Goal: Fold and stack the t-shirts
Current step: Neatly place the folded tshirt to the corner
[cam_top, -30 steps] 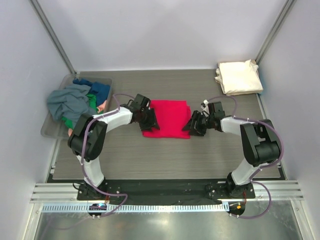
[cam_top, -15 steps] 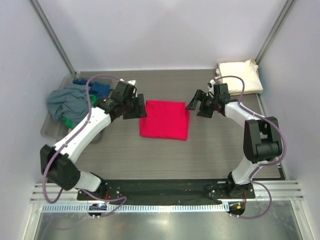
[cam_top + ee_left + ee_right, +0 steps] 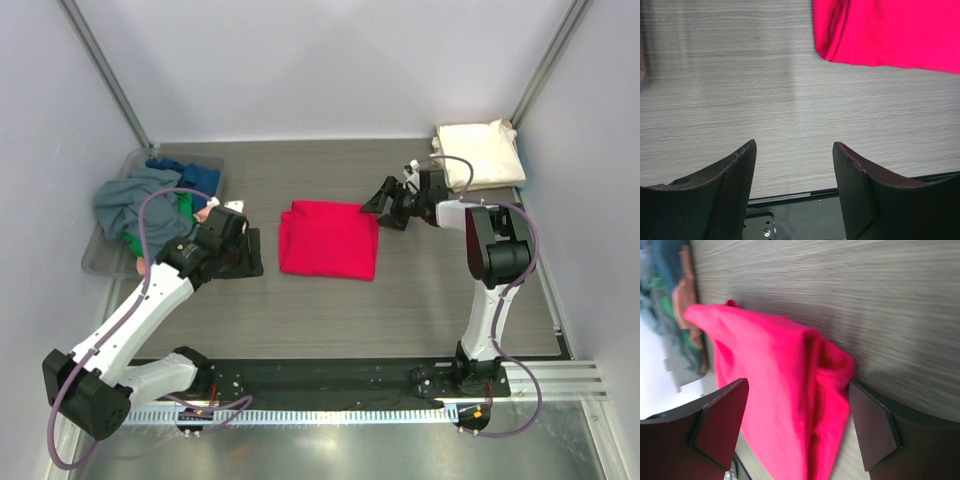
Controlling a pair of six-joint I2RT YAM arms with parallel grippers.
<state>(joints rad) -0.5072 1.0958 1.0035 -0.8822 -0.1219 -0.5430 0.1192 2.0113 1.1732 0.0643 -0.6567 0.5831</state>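
A folded red t-shirt lies in the middle of the table. It also shows in the left wrist view and the right wrist view. My left gripper is open and empty, over bare table left of the red shirt. My right gripper is open at the shirt's far right corner, its jaws standing either side of the cloth edge. A folded cream-white t-shirt lies at the far right corner. Grey, blue, green and pink shirts are heaped in the bin.
A clear plastic bin stands at the left edge of the table. Metal frame posts rise at both back corners. A black rail runs along the near edge.
My left gripper has pulled back to the left and toward me, away from the red shirt. My right gripper has shifted to the shirt's far right corner. The shirt lies flat and released.
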